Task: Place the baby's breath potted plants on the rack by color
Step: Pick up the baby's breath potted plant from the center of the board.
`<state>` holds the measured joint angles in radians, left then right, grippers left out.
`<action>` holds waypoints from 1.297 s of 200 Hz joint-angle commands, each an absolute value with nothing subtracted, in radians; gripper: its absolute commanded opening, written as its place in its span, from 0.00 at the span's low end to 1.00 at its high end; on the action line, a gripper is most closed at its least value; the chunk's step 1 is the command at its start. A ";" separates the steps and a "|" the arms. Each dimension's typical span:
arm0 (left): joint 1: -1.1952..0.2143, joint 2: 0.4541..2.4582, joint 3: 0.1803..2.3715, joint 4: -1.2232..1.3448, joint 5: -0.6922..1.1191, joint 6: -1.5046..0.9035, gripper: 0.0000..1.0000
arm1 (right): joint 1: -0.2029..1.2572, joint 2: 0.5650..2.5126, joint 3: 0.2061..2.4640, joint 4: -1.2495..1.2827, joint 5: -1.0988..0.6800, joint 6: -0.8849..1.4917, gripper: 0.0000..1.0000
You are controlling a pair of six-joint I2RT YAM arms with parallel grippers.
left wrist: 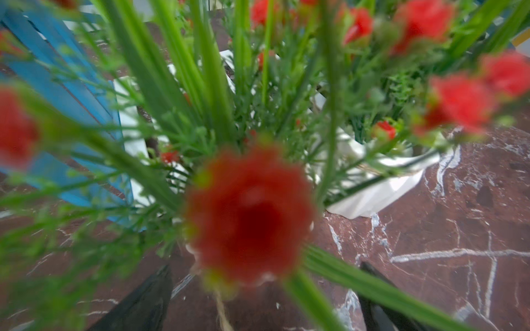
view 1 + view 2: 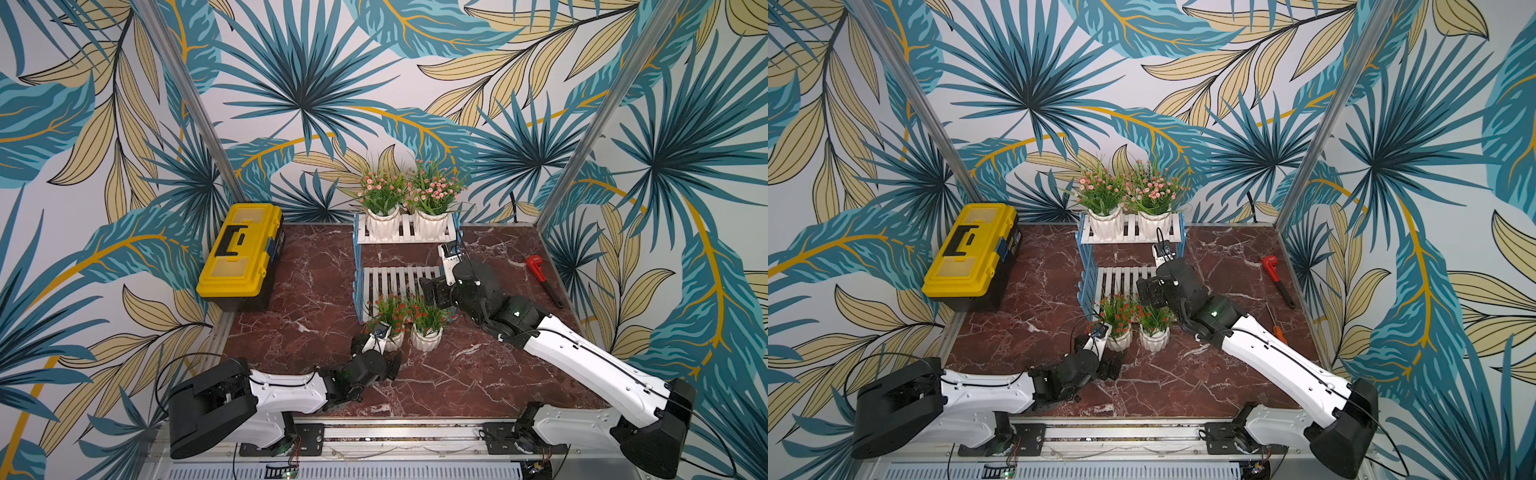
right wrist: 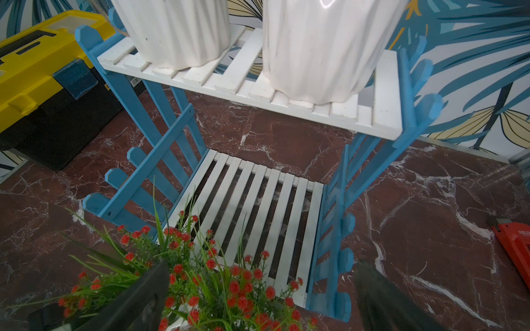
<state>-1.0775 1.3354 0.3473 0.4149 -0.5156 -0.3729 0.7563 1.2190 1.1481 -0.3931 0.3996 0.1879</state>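
- Left gripper [image 1: 266, 268]: jaws spread, dark fingers [image 1: 146, 301] low on either side of the left red plant [image 2: 394, 338]. A gap shows on both sides, so it is released and not yet gripping.
- Right gripper [image 3: 262, 263]: jaws also wide apart and holding nothing. It hovers over the foliage of the right red plant [image 2: 427, 338].
- Both red plants stand upright on the marble table [image 2: 311, 270], just beside each other, directly in front of the rack [image 2: 359, 266]. Its lower shelf [image 3: 258, 197] is bare.
- Pink plants [image 2: 382, 195]: two, side by side on the top shelf [image 3: 384, 114], so that colour looks sorted.
- Handling (judgement): the pots look hard, glossy and ribbed, so probably light but slippery and liable to chip. The sprigs are soft and no good for holding.
- Hold (judgement): take the pot wall just below the rim, squeeze moderately and keep it upright.
- Risk (judgement): the two red plants' foliage mingles, so lifting one may drag the other.
- Periphery: yellow toolbox [image 2: 241, 257] and red wrench [image 2: 536, 266], both well apart from the plants.
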 commanded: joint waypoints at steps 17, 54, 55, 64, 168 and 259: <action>-1.016 1.385 0.390 0.486 -0.476 -0.355 0.99 | 0.759 1.238 1.134 -0.384 0.402 0.207 1.00; -0.989 1.458 0.424 0.529 -0.419 -0.290 0.99 | 0.759 1.254 1.148 -0.401 0.398 0.203 0.99; -0.989 1.461 0.426 0.529 -0.418 -0.289 0.99 | 0.759 1.255 1.148 -0.401 0.397 0.203 0.99; -0.987 1.485 0.439 0.529 -0.409 -0.280 0.99 | 0.759 1.260 1.150 -0.402 0.398 0.202 0.99; -0.965 1.643 0.492 0.596 -0.431 -0.272 1.00 | 0.759 1.272 1.140 -0.418 0.421 0.195 0.99; -0.954 1.680 0.487 0.658 -0.423 -0.228 0.93 | 0.759 1.285 1.147 -0.426 0.435 0.164 0.99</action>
<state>-0.9600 1.6569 0.4778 0.6064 -0.4324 -0.2569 0.7563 1.2739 1.1481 -0.3996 0.4133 0.1825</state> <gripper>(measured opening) 0.960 0.995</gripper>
